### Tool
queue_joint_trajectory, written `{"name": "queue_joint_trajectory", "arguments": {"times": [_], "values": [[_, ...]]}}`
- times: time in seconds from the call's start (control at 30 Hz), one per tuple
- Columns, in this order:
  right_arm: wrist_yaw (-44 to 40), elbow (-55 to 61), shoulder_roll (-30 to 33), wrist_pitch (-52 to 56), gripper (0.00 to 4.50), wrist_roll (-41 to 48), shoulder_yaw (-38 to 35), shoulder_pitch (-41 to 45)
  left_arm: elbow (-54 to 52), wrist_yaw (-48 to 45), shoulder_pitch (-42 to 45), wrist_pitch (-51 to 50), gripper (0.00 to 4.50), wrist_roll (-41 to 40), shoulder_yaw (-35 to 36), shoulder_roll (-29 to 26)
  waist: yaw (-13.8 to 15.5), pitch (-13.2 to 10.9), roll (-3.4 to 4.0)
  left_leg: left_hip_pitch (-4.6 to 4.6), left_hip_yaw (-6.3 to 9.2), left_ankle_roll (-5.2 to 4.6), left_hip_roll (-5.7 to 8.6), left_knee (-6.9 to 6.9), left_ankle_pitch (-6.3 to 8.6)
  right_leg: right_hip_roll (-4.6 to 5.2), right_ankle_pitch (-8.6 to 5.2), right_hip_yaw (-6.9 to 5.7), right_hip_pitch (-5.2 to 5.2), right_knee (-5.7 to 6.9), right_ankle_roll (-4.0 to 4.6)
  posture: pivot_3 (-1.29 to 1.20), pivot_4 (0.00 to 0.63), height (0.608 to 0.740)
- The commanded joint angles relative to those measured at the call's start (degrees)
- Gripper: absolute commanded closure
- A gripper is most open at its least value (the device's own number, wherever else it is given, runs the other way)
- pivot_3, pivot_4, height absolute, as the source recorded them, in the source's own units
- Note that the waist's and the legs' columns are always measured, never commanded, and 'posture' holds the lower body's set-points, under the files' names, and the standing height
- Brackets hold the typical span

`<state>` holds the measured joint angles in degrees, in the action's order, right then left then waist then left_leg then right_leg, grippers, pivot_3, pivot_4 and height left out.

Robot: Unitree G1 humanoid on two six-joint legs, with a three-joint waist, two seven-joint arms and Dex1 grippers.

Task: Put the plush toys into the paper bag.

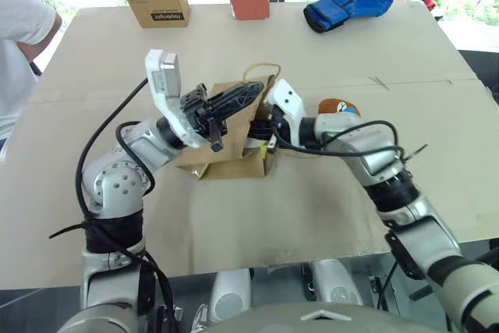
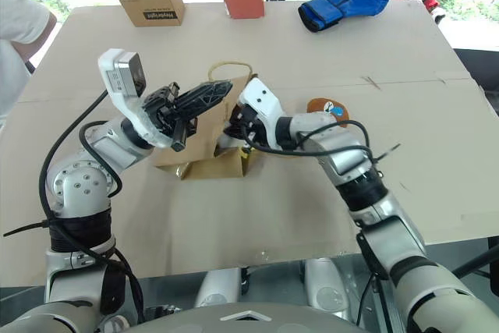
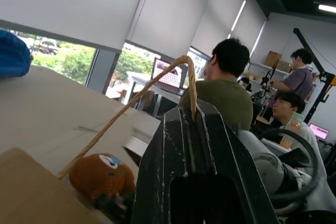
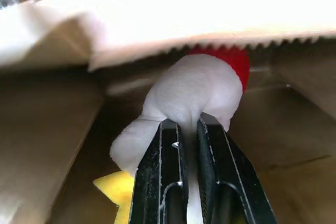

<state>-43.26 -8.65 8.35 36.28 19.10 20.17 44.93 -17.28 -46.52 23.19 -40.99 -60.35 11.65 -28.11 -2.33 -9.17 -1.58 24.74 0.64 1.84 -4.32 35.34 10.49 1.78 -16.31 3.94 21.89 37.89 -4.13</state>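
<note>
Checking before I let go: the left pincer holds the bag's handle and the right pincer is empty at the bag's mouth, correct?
Not quite. The left pincer does hold the bag's handle, but the right pincer is not empty: the right wrist view shows it shut on a plush toy's white body at the bag's mouth.

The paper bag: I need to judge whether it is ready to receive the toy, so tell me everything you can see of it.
The paper bag is plain brown kraft paper with tan twisted-cord loop handles, creased and slumped on the cardboard-covered table rather than standing squarely. The left pincer is shut on one handle, lifting the top edge. The right pincer, clamped on the plush toy, reaches into its serrated-edged mouth; the toy's white body and red collar sit right at that edge.
</note>
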Motion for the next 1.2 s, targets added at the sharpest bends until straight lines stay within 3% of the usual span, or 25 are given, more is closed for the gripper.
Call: {"name": "queue_joint_trajectory", "arguments": {"times": [0.03,0.2,0.47,0.57,0.7,0.8,0.97,1.0,1.2], "values": [[-2.7,0.7,-0.2,-1.6,3.24,2.4,-3.3,-1.1,-3.6,0.8,-1.7,2.0,4.50,1.0,2.0,-1.3,0.4,0.0,-0.01,0.01,0.00,0.00,0.00,-0.01,0.00,0.01,0.00,-0.01,0.00,0.00,0.00,0.00,0.150,0.740],[-0.6,15.7,7.3,-0.5,0.92,0.7,-5.1,-8.8,-2.5,0.8,-3.4,5.9,4.50,5.3,3.8,-3.1,1.1,0.0,0.01,0.05,-0.01,0.01,0.01,-0.02,0.01,0.04,0.00,-0.03,0.00,-0.05,0.00,0.00,0.150,0.740],[6.1,37.4,16.3,9.8,0.92,8.7,-21.4,-17.8,-1.9,1.8,-4.4,8.7,4.50,7.1,4.2,-2.0,1.4,0.0,0.02,-0.01,-0.03,0.01,0.00,-0.03,0.00,0.02,-0.01,0.01,0.01,-0.03,0.01,0.00,0.150,0.740],[8.8,34.9,21.2,11.8,0.92,6.7,-25.8,-18.2,-1.4,1.9,-3.9,9.6,4.50,8.1,3.6,-1.2,1.5,0.0,0.00,0.02,-0.09,0.01,0.02,0.01,0.00,0.06,-0.01,0.04,0.00,-0.07,0.00,0.00,0.150,0.740],[10.9,18.2,26.6,8.3,0.92,-4.2,-17.8,-15.2,-0.3,1.1,-2.9,10.4,4.50,8.9,2.6,-0.6,1.3,0.0,-0.01,-0.04,-0.15,0.01,0.02,0.05,0.00,0.06,-0.07,0.10,-0.01,-0.09,0.12,0.00,0.150,0.740],[8.4,8.9,24.9,7.2,1.83,-4.3,-15.8,-13.0,0.5,0.4,-1.8,10.5,4.50,9.0,1.9,-0.5,1.2,0.0,-0.02,-0.03,-0.20,0.00,0.03,0.06,-0.01,0.05,-0.11,0.16,0.00,-0.09,0.22,0.00,0.150,0.740],[6.6,2.5,24.0,2.4,4.25,-6.3,-15.3,-12.3,0.6,0.5,-0.7,10.2,4.50,8.6,1.6,-0.2,0.9,0.0,-0.02,-0.01,-0.13,-0.02,0.03,-0.03,0.00,0.00,0.00,0.16,0.02,-0.08,0.00,0.00,0.150,0.740],[6.7,2.4,24.0,1.8,4.48,-6.5,-15.7,-12.5,0.6,0.6,-0.6,10.0,4.50,8.4,1.6,-0.1,0.8,0.0,-0.02,-0.01,-0.13,-0.02,0.02,-0.03,0.01,0.00,0.00,0.15,0.01,-0.09,-0.01,0.00,0.150,0.740],[1.5,17.5,23.8,-1.5,4.48,1.6,-21.7,-17.5,1.0,1.1,-0.1,8.8,4.50,6.8,2.4,0.4,1.1,-0.1,-0.01,0.00,-0.13,-0.02,0.03,-0.02,0.00,0.01,0.00,0.15,0.00,-0.08,-0.02,0.00,0.150,0.740]]}}
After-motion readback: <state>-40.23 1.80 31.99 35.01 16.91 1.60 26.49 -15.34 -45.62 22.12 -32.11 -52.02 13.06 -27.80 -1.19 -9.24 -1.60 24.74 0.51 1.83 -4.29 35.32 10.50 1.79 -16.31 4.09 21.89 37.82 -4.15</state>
